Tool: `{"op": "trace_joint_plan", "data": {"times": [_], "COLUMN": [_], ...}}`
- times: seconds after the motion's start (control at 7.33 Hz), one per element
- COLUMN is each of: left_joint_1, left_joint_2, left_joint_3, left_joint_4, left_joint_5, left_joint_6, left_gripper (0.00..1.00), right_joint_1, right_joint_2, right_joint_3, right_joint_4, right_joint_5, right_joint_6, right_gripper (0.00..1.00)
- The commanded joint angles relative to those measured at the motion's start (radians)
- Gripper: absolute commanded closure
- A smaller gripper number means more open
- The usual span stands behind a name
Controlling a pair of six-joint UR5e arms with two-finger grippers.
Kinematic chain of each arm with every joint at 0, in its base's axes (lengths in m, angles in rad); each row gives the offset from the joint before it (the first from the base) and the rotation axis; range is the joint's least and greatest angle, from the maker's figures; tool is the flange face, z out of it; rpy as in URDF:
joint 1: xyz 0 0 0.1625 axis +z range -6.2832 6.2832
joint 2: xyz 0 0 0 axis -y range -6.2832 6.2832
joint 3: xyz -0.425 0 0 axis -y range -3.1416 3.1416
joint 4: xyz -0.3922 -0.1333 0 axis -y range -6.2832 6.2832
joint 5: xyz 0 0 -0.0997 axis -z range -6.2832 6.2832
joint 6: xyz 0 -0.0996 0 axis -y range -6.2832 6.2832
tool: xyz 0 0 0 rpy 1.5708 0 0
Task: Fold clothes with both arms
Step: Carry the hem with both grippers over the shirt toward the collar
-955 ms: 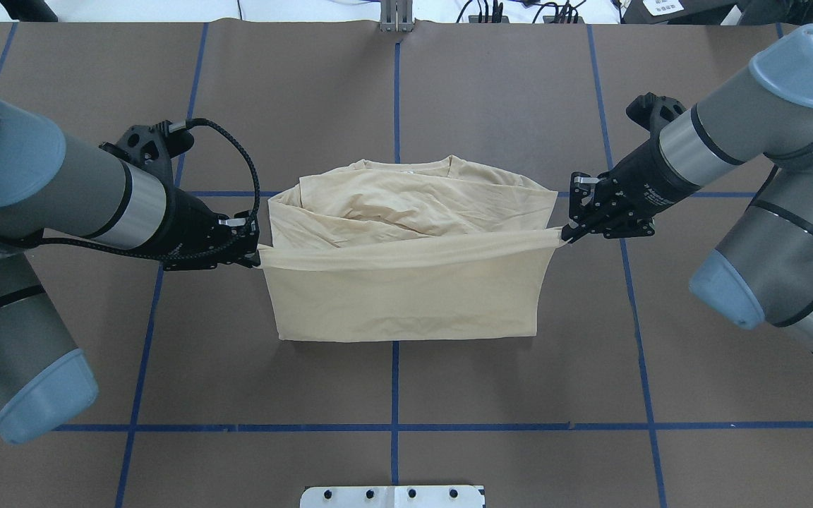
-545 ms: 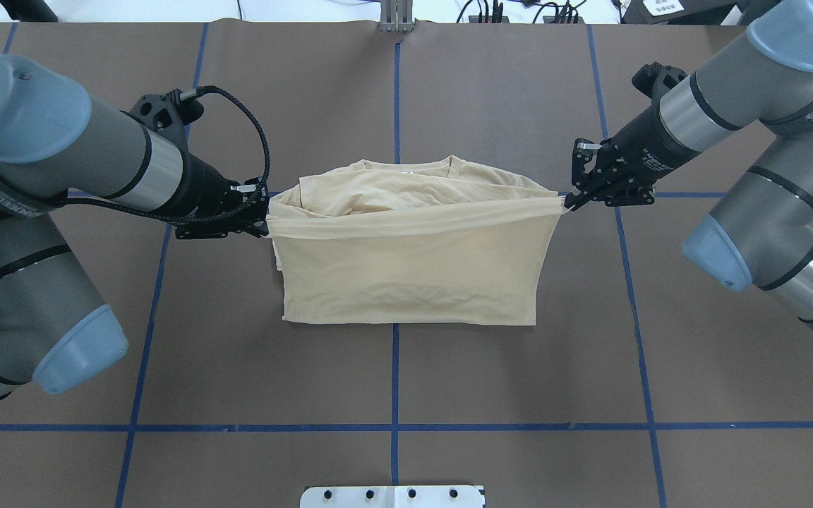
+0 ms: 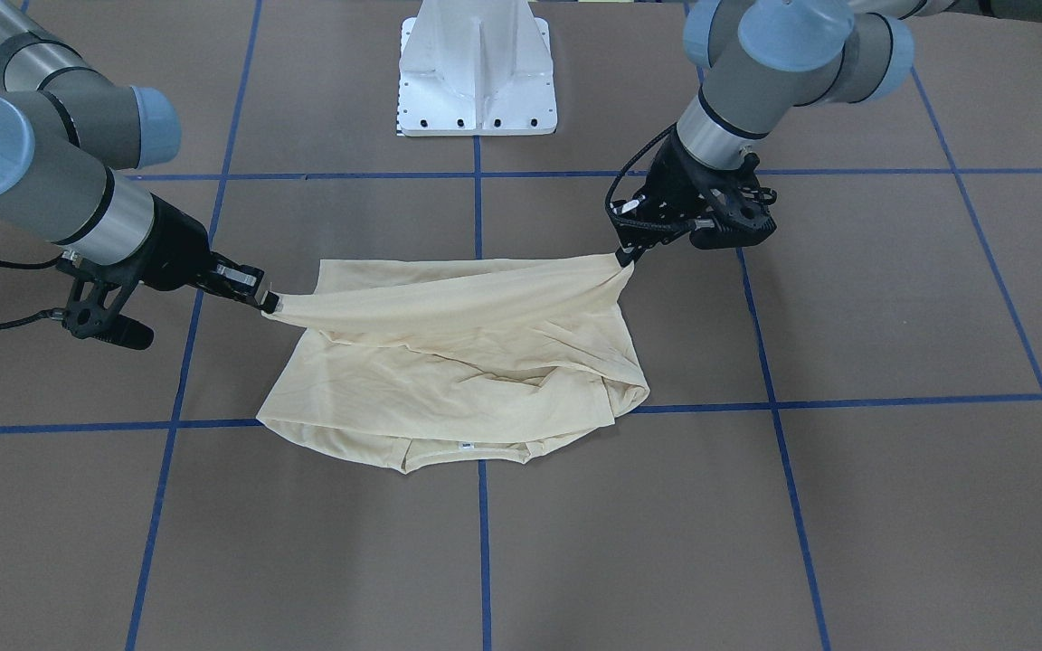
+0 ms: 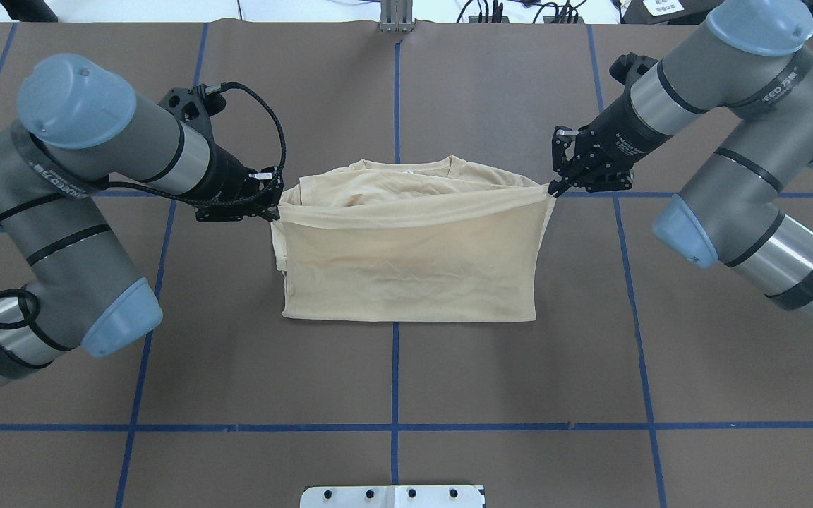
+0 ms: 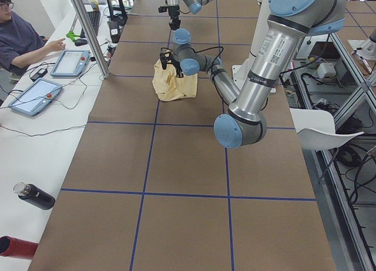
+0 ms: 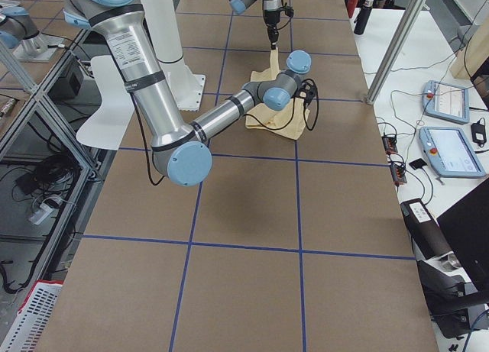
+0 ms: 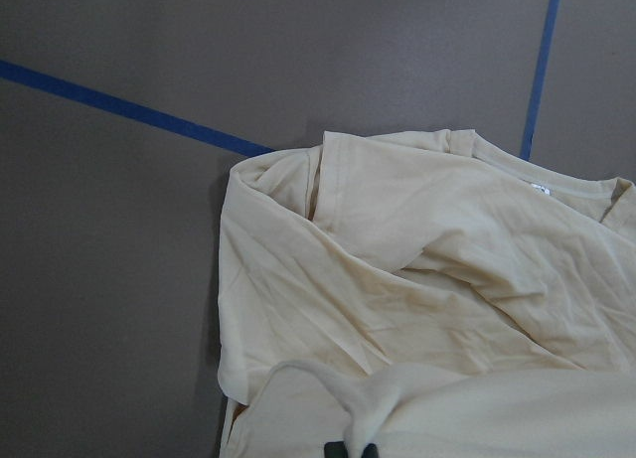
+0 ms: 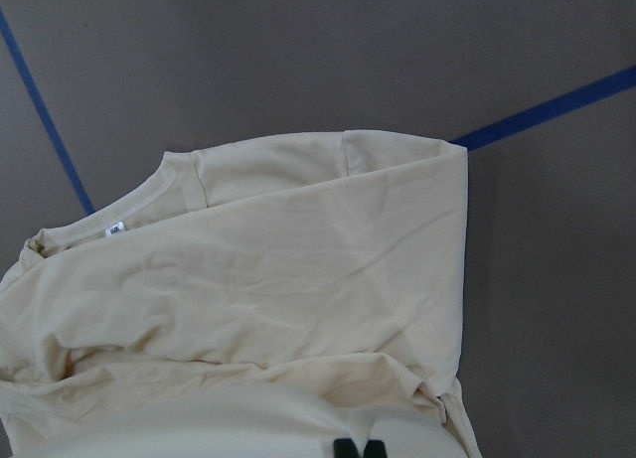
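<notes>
A: Where is the shirt (image 4: 406, 271)?

B: In the middle of the table (image 4: 519, 381). The left gripper (image 4: 274, 210) and right gripper (image 4: 555, 188) are each pinched shut on a corner of its lifted edge.

A: The risk?

B: One corner may slip from the taut pull, skewing the fold.

Plain cream-yellow shirt (image 4: 406, 268), white neck label (image 3: 464, 445)

shirt (image 4: 406, 268) hem carried farther, fold wider

1 shirt (image 4: 406, 268), 2 arms: l arm (image 4: 117, 137), r arm (image 4: 703, 70); 2 grippers: l gripper (image 4: 272, 210), r gripper (image 4: 553, 187); 1 base (image 3: 476, 63); 1 person (image 5: 20, 39).
</notes>
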Motion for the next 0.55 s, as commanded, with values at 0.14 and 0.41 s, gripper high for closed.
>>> {"op": "trace_joint_plan", "data": {"times": [0.14, 0.41], "left_joint_1": [-0.023, -0.022], "left_joint_2": [-0.038, -0.102], "left_joint_3": [0.083, 0.182], "left_joint_4": [-0.056, -0.063], "left_joint_5": [-0.001, 0.002], "left_joint_6": [0.001, -0.004], "left_gripper": [1.00, 1.00], "right_joint_1": [0.000, 0.000], "right_joint_2": [0.045, 0.075], "right_joint_3": [-0.085, -0.134], "right_joint_4": [0.001, 0.001], "right_joint_5": [-0.016, -0.036], "right_joint_6": [-0.006, -0.014], "right_gripper": [1.00, 1.00]}}
